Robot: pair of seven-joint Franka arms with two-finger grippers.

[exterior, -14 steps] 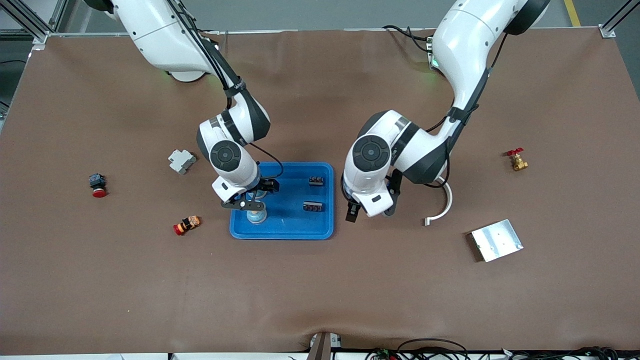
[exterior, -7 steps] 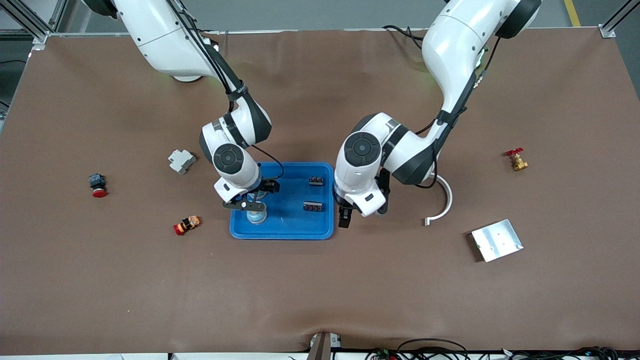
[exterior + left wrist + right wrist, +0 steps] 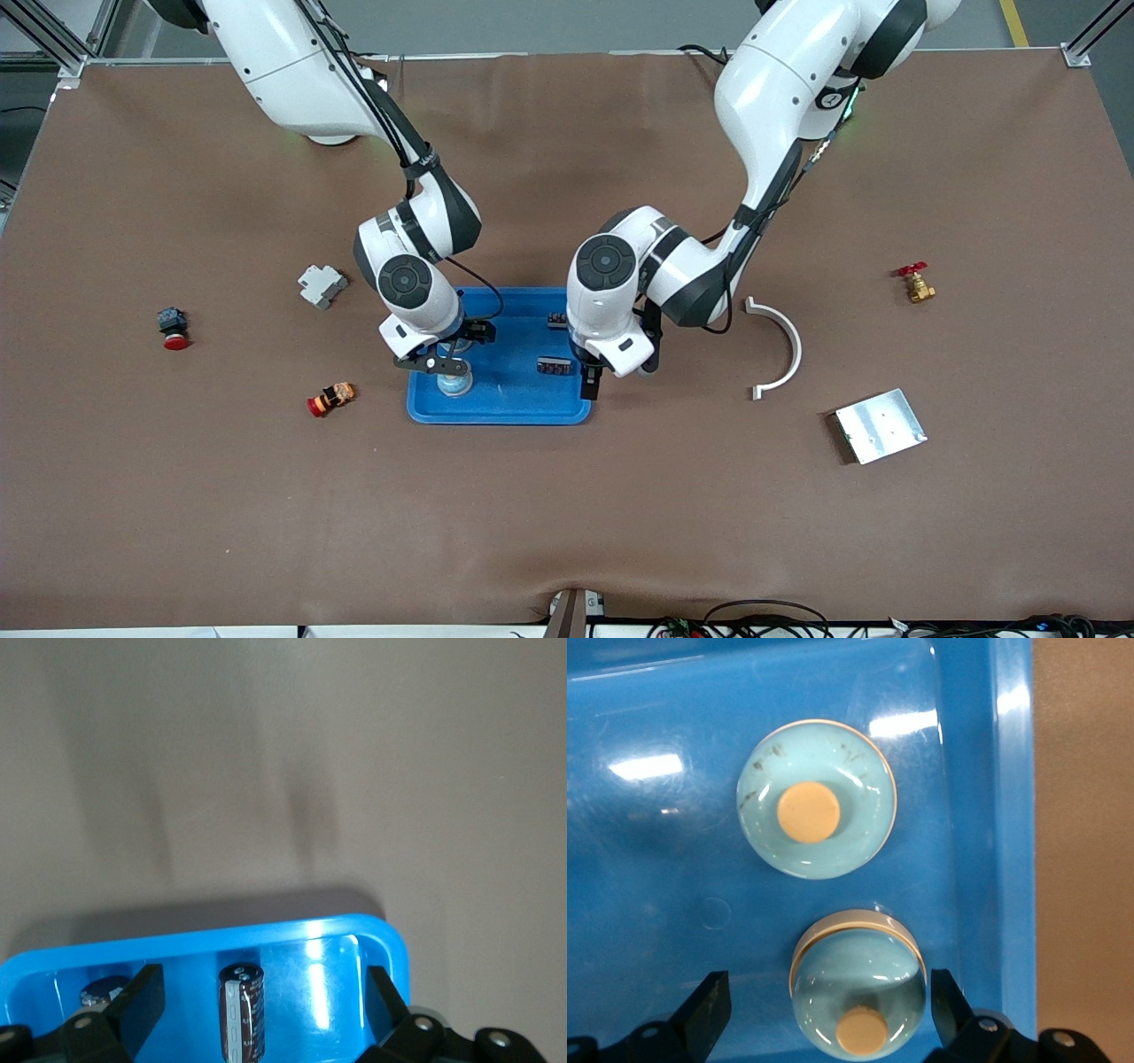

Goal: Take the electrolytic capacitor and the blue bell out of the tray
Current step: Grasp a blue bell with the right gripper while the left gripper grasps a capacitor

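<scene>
Right gripper (image 3: 441, 361) over bells (image 3: 817, 799), left gripper (image 3: 586, 383) over tray (image 3: 523, 406) (jaws wide, empty)

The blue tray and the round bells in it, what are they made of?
The blue tray looks like glossy plastic: bright lights shine on its smooth floor and rounded rim. The bells look like painted metal, shiny pale blue domes, one with small dark scuffs, and tan buttons that may be plastic. That is a guess from looks.

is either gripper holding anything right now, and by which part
Nothing is held. The right gripper hangs open over a bell in the blue tray; the left gripper hangs open over a capacitor in it.
</scene>
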